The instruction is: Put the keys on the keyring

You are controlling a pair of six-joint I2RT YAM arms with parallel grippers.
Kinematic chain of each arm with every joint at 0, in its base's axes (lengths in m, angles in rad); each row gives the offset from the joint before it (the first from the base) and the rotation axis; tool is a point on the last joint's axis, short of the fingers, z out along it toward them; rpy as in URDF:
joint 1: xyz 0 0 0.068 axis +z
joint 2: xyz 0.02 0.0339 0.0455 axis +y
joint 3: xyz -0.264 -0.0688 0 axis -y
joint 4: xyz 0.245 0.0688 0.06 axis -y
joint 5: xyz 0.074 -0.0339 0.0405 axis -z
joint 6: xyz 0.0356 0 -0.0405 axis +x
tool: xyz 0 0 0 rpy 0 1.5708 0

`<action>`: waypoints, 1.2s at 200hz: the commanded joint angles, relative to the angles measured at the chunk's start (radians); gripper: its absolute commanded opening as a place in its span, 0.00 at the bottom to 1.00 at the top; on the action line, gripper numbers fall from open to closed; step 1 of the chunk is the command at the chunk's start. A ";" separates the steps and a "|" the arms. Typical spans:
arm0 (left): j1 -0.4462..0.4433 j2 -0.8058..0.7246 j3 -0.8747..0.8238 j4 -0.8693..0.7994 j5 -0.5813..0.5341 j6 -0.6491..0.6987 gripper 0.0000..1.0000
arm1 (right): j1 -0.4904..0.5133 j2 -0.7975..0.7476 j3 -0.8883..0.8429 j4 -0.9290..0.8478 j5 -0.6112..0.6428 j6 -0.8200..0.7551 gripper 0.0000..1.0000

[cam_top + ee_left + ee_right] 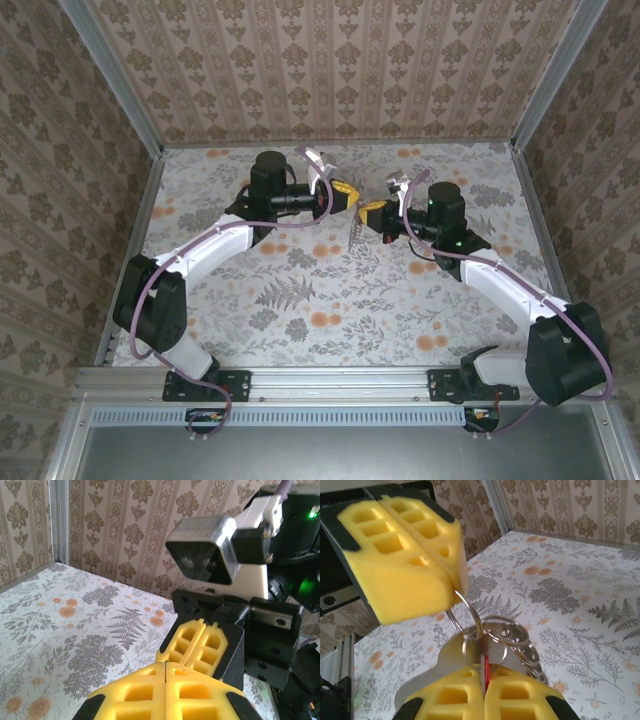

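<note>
**A:** Start up top. See what?

**B:** See two arms reaching in over the middle of the table (300, 320). Left end effector (347, 198) and right end effector (371, 211) almost nose to nose, up off the table. Keyring (355, 230) hanging just under them. Too tiny from up there to pick out any parts.

**A:** Any better from the right wrist?

**B:** Much better, very close. Yellow fingers at the bottom pressed together on the key (485, 666), pinching its thin red end right in the seam. Silver wire loops of the keyring bunched just above that. One loop running up into the other yellow pair at the top left. Those fingers together too, clamped on that wire at their tip. Flat grey metal piece (442, 662) low on the left, touching the loops. Hard to tell what it is.

**A:** And from the left wrist?

**B:** Looks the other way. Own yellow fingers at the bottom, closed tight with just a thin line between. Other yellow pair right past them, closed as well and nearly touching. Behind that, the grey camera box (202, 555) on the right wrist, and a small green light (313, 514) on the black motor part.

**A:** So where are the things?

**B:** Up in the air between both end effectors, above the flowery table.
</note>
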 commanded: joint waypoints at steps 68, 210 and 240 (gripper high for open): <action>-0.007 -0.056 0.035 -0.037 0.036 0.063 0.00 | -0.008 -0.017 0.134 -0.239 0.058 -0.122 0.00; -0.019 -0.044 0.055 -0.064 0.048 0.073 0.00 | -0.009 -0.019 0.196 -0.277 0.092 -0.142 0.00; -0.020 -0.044 0.057 -0.068 0.051 0.072 0.00 | -0.017 -0.032 0.202 -0.277 0.092 -0.140 0.00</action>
